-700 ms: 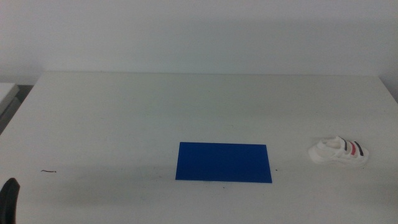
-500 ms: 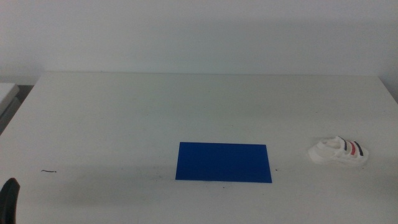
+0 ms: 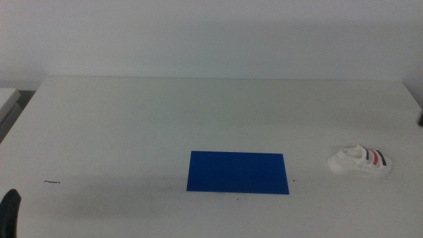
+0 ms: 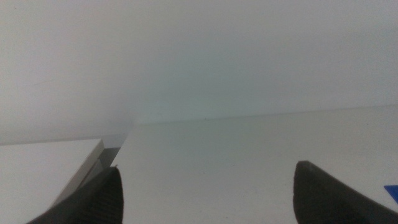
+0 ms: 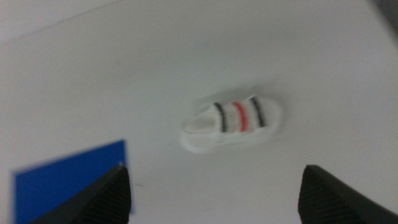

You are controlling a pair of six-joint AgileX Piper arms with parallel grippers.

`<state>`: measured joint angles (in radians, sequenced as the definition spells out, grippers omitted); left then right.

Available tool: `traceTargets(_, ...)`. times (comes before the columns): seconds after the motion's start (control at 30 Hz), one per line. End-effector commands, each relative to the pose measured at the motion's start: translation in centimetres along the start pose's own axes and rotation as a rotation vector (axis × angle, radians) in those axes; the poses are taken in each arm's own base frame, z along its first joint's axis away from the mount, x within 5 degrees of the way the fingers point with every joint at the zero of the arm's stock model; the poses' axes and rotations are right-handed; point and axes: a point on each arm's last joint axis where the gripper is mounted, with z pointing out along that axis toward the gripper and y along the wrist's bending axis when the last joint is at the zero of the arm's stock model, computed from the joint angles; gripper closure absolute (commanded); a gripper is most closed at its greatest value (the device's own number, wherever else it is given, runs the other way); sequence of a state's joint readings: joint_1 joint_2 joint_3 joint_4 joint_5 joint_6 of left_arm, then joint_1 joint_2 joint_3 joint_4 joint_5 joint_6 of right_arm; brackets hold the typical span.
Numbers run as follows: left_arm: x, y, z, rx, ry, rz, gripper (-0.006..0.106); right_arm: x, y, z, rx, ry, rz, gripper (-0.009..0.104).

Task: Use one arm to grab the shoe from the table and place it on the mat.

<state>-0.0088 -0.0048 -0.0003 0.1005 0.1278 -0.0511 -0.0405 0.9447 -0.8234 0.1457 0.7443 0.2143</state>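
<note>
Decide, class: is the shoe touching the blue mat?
Apart. The middle view shows bare table between the shoe and the mat; the right wrist view shows the same gap.

- No text, label, brand, number or sign is showing legibly in any view.
- The shoe (image 3: 361, 161) is showing only plain black, red and grey stripes, with no lettering to read.
- The mat (image 3: 237, 172) is showing as solid blue, with no print.
- The table (image 3: 198, 112) is showing only a small dark mark near its left side, and it is not reading as a character.
</note>
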Motion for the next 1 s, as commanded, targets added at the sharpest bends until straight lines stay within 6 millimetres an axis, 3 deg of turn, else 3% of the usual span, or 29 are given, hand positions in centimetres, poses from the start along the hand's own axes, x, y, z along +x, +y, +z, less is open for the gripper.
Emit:
traceTargets(0.0,-0.1,0.0,0.0,0.004,-0.007,-0.007,0.007,-2.0,0.8,2.3,0.013,0.109,0.208,0.003)
traceTargets(0.17,-0.1,0.0,0.0,0.004,-0.007,-0.007,0.007,-3.9,2.1,8.0,0.05,0.145,0.539,0.003)
traceTargets(0.23,-0.1,0.0,0.0,0.004,-0.007,-0.007,0.007,-3.5,2.9,10.1,0.062,0.179,0.657,0.003)
traceTargets(0.4,-0.1,0.0,0.0,0.004,-0.007,-0.007,0.007,-2.3,2.6,14.6,0.228,0.318,0.9,0.003)
traceTargets(0.57,-0.1,0.0,0.0,0.004,-0.007,-0.007,0.007,-2.0,2.3,17.4,0.379,0.383,0.947,0.003)
traceTargets(0.97,-0.1,0.0,0.0,0.004,-0.007,-0.007,0.007,-1.3,1.4,22.4,0.494,0.402,0.979,0.003)
